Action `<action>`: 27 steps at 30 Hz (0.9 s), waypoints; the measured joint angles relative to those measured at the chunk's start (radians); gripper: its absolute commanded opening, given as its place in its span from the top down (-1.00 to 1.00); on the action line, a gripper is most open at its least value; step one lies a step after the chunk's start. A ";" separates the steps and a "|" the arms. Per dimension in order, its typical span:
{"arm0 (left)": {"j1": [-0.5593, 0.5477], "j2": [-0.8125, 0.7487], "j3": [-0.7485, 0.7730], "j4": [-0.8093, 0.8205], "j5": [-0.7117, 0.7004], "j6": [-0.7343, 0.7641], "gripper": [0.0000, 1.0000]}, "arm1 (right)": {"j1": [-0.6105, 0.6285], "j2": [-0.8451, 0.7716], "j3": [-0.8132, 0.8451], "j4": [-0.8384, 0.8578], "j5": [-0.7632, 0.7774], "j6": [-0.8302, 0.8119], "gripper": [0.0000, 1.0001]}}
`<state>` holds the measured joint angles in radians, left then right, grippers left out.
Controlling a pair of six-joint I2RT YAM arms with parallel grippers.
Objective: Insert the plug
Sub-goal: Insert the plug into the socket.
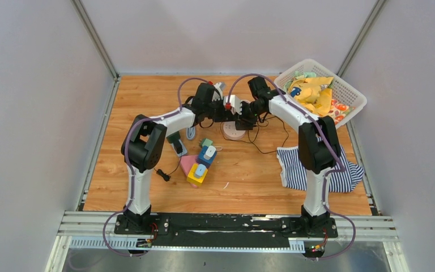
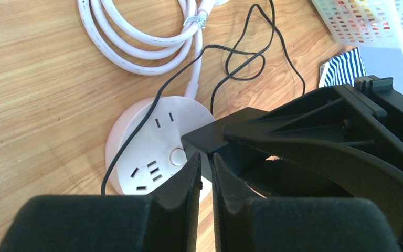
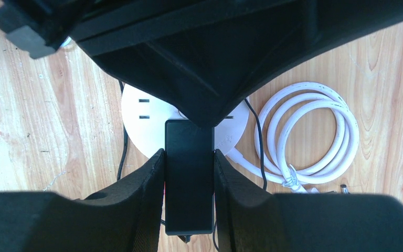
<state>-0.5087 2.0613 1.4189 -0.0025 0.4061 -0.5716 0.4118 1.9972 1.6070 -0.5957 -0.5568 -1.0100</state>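
The plug (image 3: pixel 189 178) is a black rectangular adapter. My right gripper (image 3: pixel 189 155) is shut on its sides and holds its far end over the round white socket block (image 3: pixel 141 113). In the left wrist view that end of the plug (image 2: pixel 202 137) hangs over the socket block (image 2: pixel 152 152) near its round button. My left gripper (image 2: pixel 205 163) is shut with nothing between its fingers, and its tips sit right beside the plug. From above, both grippers meet over the socket block (image 1: pixel 233 133). The plug's prongs are hidden.
A coiled white cable (image 3: pixel 309 136) and a thin black cord (image 2: pixel 241 58) lie around the socket block. A white basket (image 1: pixel 323 93) of toys stands at the back right. A striped cloth (image 1: pixel 311 167) lies right, and coloured toy blocks (image 1: pixel 201 164) lie nearer the front.
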 measured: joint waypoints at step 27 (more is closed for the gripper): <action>-0.006 0.032 0.072 -0.053 0.019 -0.004 0.93 | -0.026 -0.035 -0.105 0.122 -0.020 0.053 0.86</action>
<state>-0.5148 2.0933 1.4906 -0.0559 0.4248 -0.5758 0.3855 1.9621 1.5021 -0.4740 -0.5766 -0.9573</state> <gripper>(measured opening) 0.065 0.367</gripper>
